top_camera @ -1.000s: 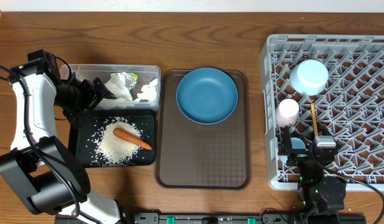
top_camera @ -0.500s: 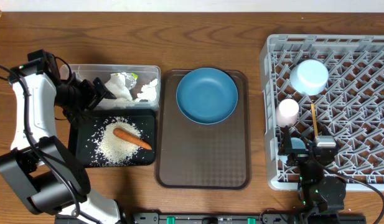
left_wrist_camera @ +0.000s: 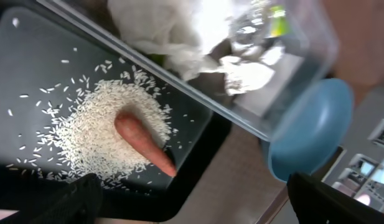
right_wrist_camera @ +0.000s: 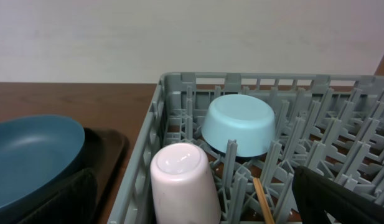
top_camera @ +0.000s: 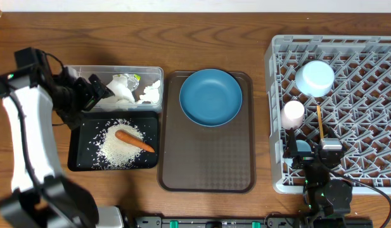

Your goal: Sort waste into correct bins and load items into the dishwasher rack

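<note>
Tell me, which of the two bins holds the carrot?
The shallow black tray; the carrot lies there on rice. The clear tub holds crumpled napkins.

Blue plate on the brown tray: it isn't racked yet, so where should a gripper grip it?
Probably pinch the near rim of the blue plate from above, one finger inside, one outside. It lies flat, so only the raised rim offers an edge, and there the brown tray is bare; elsewhere its walls crowd it.
</note>
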Controlling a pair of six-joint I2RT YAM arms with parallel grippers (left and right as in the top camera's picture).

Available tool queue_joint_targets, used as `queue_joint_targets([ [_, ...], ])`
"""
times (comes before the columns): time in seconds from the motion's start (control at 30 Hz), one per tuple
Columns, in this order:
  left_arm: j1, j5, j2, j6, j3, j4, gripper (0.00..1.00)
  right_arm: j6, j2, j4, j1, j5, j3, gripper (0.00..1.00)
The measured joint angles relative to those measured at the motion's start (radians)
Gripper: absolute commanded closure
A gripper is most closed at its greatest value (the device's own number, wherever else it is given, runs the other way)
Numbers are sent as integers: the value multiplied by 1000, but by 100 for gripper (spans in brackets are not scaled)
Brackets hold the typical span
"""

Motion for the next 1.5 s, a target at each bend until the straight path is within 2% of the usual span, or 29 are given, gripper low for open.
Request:
queue_joint_targets([
  [0.57,-2,0,-684,0,2,-2,2,0,0,0,0,0,0,1],
  [0.7,-56,0,-818,0,4,-5,2,0,0,0,0,0,0,1],
  [0.83,-142,0,-894,0,5,-5,2,0,0,0,0,0,0,1],
  [1.13,-426,-3,-953,0,4,-28,2,0,0,0,0,0,0,1],
  [1.33,-472,-14,-977,0,-12,-77,2,0,0,0,0,0,0,1],
  [1.5,-473,-38,-982,0,-84,-25,2,0,0,0,0,0,0,1],
])
